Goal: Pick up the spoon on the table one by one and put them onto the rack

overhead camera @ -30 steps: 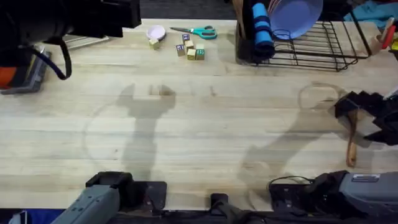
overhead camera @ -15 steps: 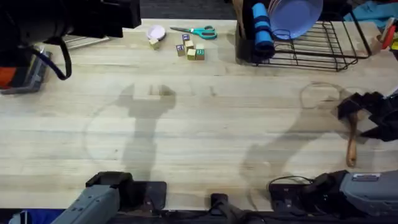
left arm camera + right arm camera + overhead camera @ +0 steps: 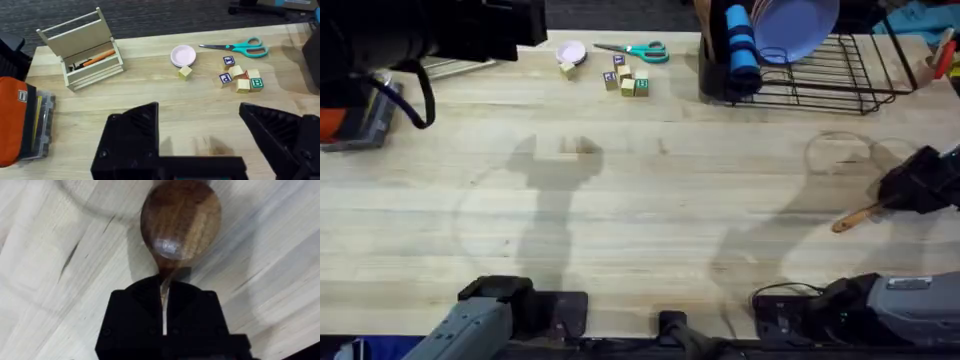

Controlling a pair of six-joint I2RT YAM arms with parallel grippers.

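Carrying step in hand, by the look of it: right gripper (image 3: 905, 193) clamped on the wooden spoon (image 3: 855, 217) near the table's (image 3: 650, 200) right edge; fingers shut on the neck just below the bowl (image 3: 180, 217), as the right wrist view shows, with the bowl's shadow thrown on the planks beneath, which suggests the spoon is off the surface; handle sticking out toward the table's middle and slightly toward the arm bases in the overhead view.

Left gripper (image 3: 205, 137) hanging above the far left part of the table with fingers spread wide and nothing between them; no part in the carrying at present.

Next move, as a judgement: lifting higher, swinging away from the bases toward the black wire dish rack (image 3: 830, 75) at the far right, clearing the rack's near rail, then lowering the spoon onto the wires or into the dark utensil caddy (image 3: 715, 75) at its left end; room limited by the lilac plate (image 3: 795, 22) standing in the tines and the blue rolled item (image 3: 740, 45) in the caddy.

Counts: one spoon in view on this side of the rack, the one held, no other lying on the planks; one rack; one plate; one pair of teal-handled scissors (image 3: 638, 50); one small pink dish (image 3: 570, 51); several small wooden letter blocks (image 3: 239, 80), by the left wrist view; one beige slatted caddy (image 3: 82, 47); one orange case (image 3: 17, 117).
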